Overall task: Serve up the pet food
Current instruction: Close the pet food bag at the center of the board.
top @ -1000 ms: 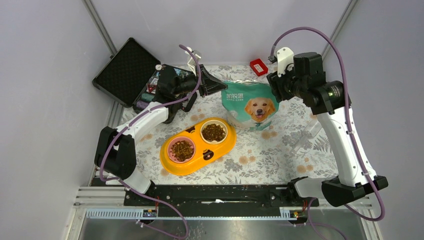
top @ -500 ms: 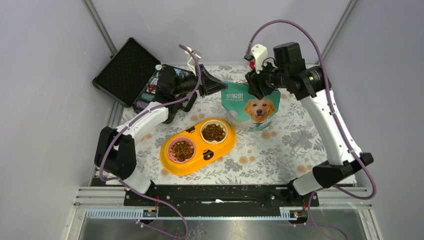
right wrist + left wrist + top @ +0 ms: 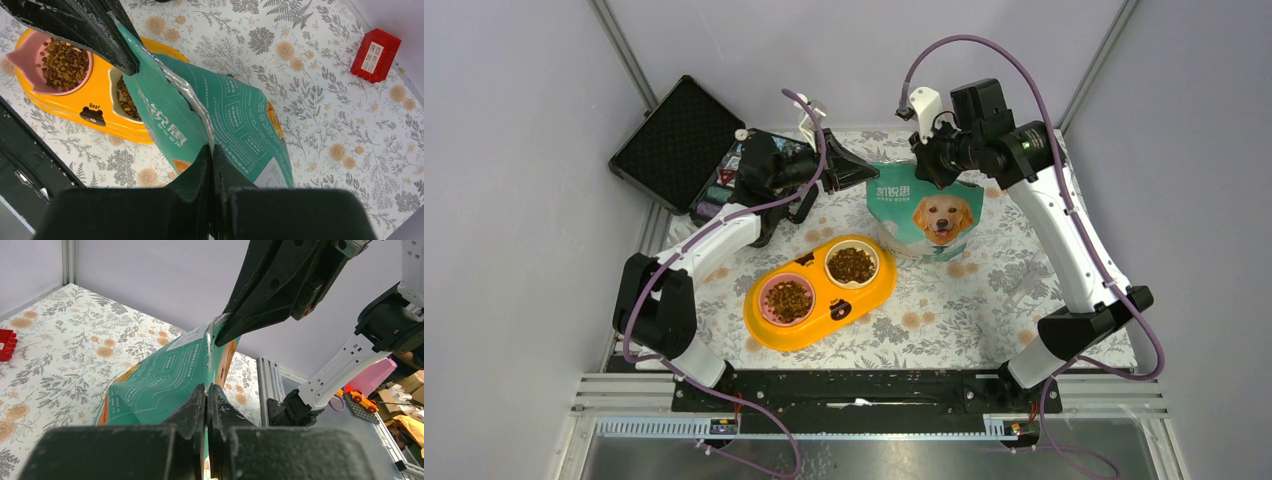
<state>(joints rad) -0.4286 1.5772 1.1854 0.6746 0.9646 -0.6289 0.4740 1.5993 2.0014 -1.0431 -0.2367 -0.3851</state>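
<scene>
the teal-and-white pouch (image 3: 927,215) with the golden retriever print is standing upright at the middle back of the desk (image 3: 964,310), on the floral cloth. the left fingers (image 3: 869,180) are reaching in from the left and are closed tight on the pouch's upper left corner. the right fingers (image 3: 929,172) are coming from the other side and are pinched shut on the top edge near its middle, so the film is stretching between the two. the pet food (image 3: 852,264) is lying as dark-brown kibble in both bowls of the orange double feeder (image 3: 874,290), the white bowl nearer the pouch and the pink one further left. the feeder is sitting just in front of the pouch's lower left side, right below the left fingers. a small red block (image 3: 941,133) is lying behind the pouch at the far edge, well apart from it. an open black case (image 3: 674,140) is sitting off the far left corner, behind the left arm. whether kibble is inside the pouch cannot be told.
</scene>
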